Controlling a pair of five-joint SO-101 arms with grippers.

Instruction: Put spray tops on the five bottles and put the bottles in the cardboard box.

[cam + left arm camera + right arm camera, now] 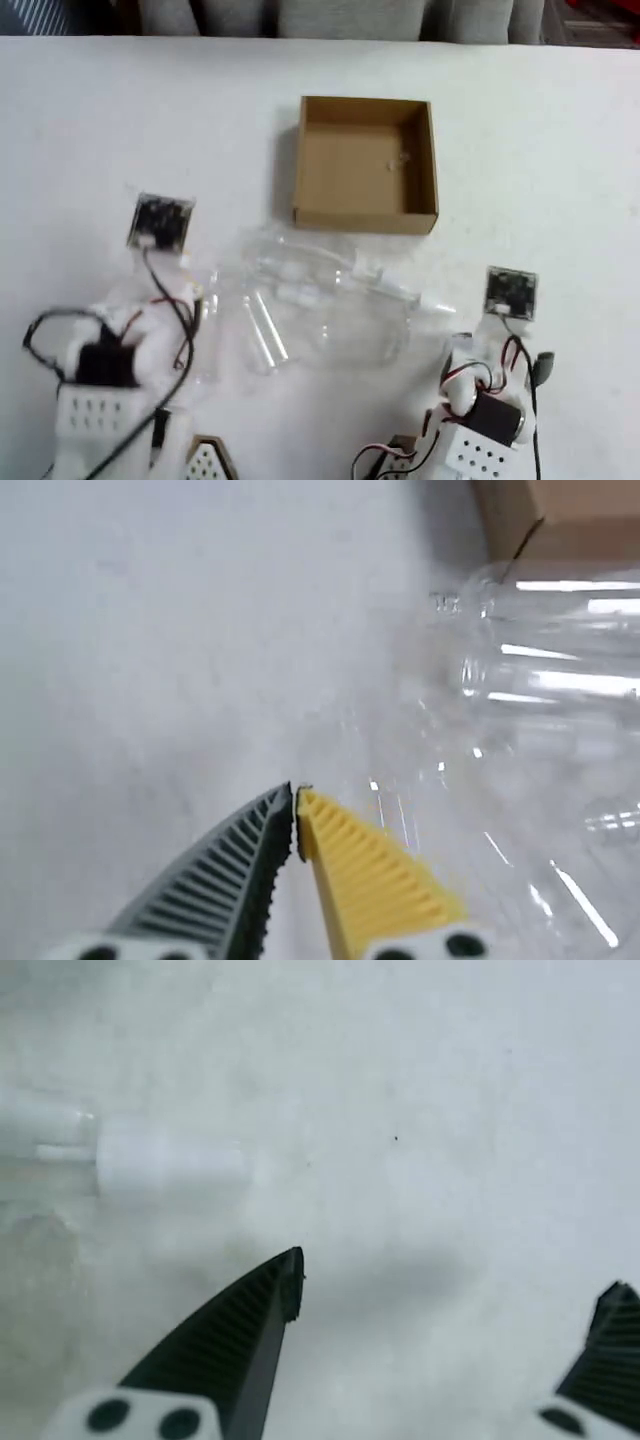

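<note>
Several clear plastic bottles lie in a loose heap on the white table, just in front of the open cardboard box. White spray tops lie among them. My left gripper, with one grey and one yellow finger, is shut on nothing and sits beside the heap of bottles. A corner of the box shows beyond it. My right gripper is open above bare table, with a white spray top a little ahead of one black finger.
The left arm stands at the front left and the right arm at the front right. A small clear item glints inside the box. White table stretches wide on both sides and behind the box.
</note>
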